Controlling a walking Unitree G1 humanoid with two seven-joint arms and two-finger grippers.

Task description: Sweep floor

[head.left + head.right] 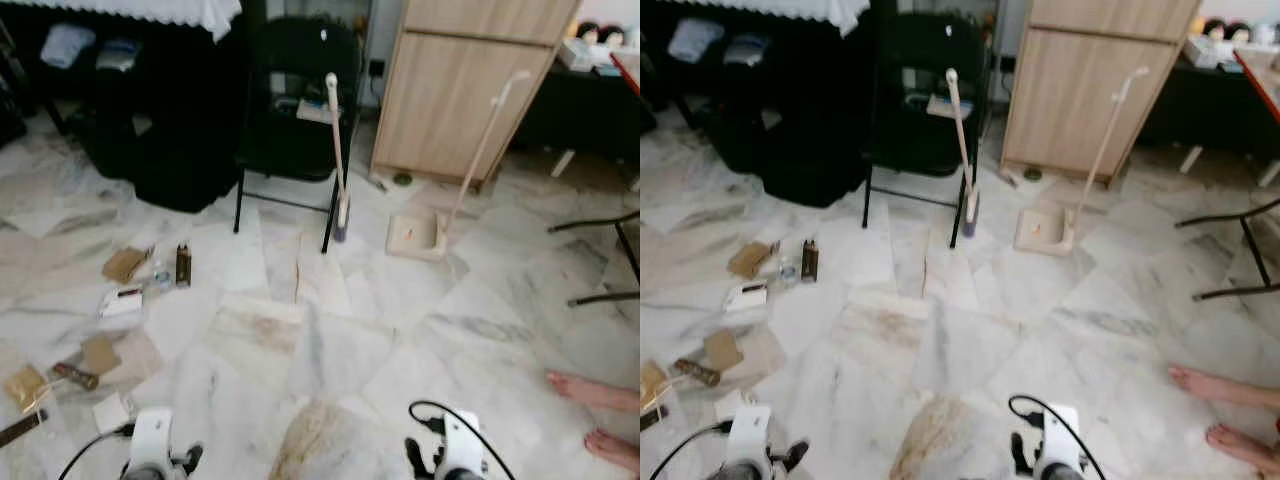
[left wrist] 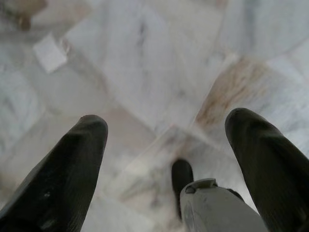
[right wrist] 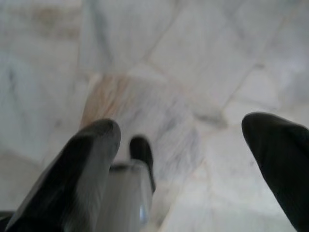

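one broom leans on the black chair at 12 o'clock; one dustpan with long handle stands just beside it at 1 o'clock, before the wooden cabinet; about nine litter bits scattered at 9 to 10 o'clock; two bare feet at 4 o'clock; left gripper and right gripper hang low over the marble floor, jaws of both spread wide, holding nothing; open floor between robot and broom
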